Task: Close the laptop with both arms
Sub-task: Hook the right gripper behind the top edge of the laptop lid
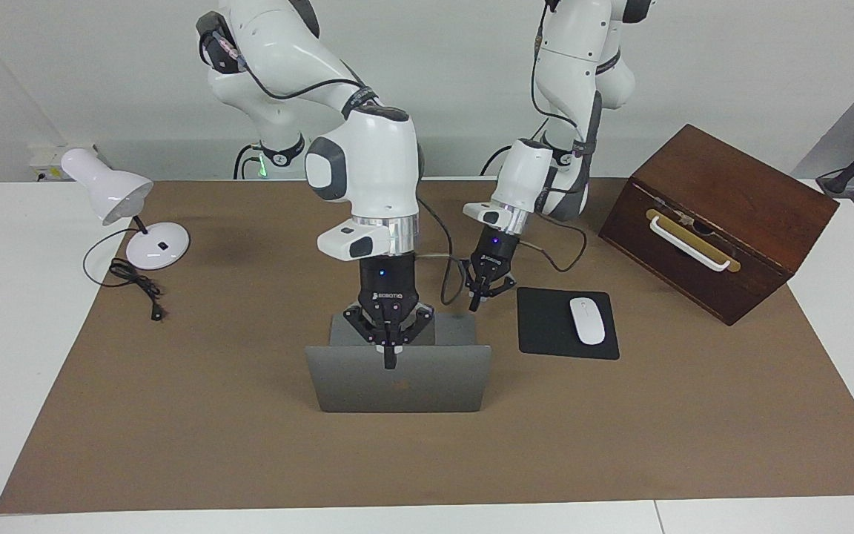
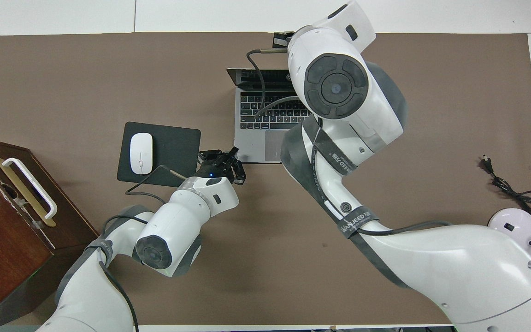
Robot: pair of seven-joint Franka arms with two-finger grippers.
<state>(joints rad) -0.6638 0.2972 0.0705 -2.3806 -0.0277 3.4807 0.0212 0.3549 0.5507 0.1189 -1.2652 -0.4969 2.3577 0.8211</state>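
**A:** Both sets of jaws are pinched shut, fingertips together and holding nothing. The left arm's black clawed gripper (image 1: 475,302) hangs over the table just beside the corner of the keyboard deck nearest the robots, between it and the flat black square mouse pad (image 1: 545,326). The right arm's black clawed gripper (image 1: 390,362) angles down toward the middle of the screen's top edge.

**B:** And the slim silver-grey metal laptop (image 1: 427,389) itself?

**A:** It stands open at mid-table, deck toward the robots, lid upright with its dark logo facing the camera across the table.

**B:** Why closed fingers?

**A:** My reading: a shut gripper makes a blunt point for pushing a lid down, with no grasp needed. The right one sits centred so the lid should fold evenly; the left looks placed to steady the base.

**B:** What does each camera give?

**A:** The facing view shows the right fingertip in front of the lid, though actual contact is unclear. From overhead, the right arm's big white wrist hides that gripper, but the keys, the trackpad and the left gripper (image 2: 221,161) at the deck's corner are plain. A white mouse (image 2: 141,153) lies on the pad.
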